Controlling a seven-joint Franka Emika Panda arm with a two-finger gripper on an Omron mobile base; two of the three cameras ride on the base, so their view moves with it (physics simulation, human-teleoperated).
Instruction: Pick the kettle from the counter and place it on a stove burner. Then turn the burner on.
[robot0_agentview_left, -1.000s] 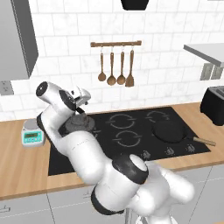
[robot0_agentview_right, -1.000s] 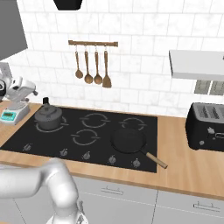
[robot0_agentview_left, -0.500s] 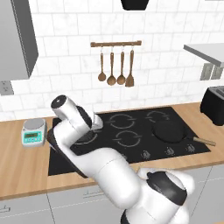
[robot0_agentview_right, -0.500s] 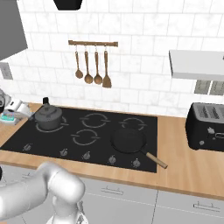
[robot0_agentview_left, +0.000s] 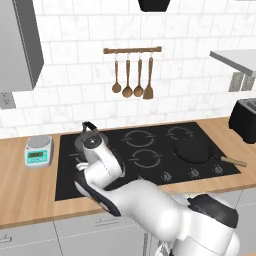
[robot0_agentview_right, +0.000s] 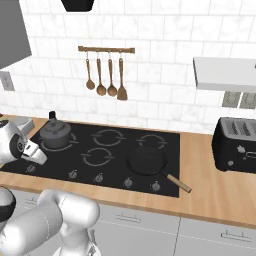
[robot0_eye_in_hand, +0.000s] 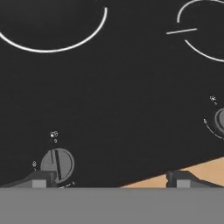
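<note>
One kettle (robot0_agentview_right: 55, 134) on the stove burner (robot0_agentview_right: 44, 146), one frying pan (robot0_agentview_right: 147, 161), four hanging utensils (robot0_agentview_right: 105, 74), tool (robot0_eye_in_hand: 111, 178) spread open.

A domestic kitchen, rendered. A black glass cooktop (robot0_agentview_right: 100, 150) is set into a wood-grain counter (robot0_agentview_right: 215, 185). Above it, wooden utensils (robot0_agentview_right: 106, 75) hang on white tiles. Right of it stands a toaster (robot0_agentview_right: 235, 145).

Metal kettle (robot0_agentview_right: 55, 134), wood-grain counter (robot0_agentview_right: 220, 190)
</note>
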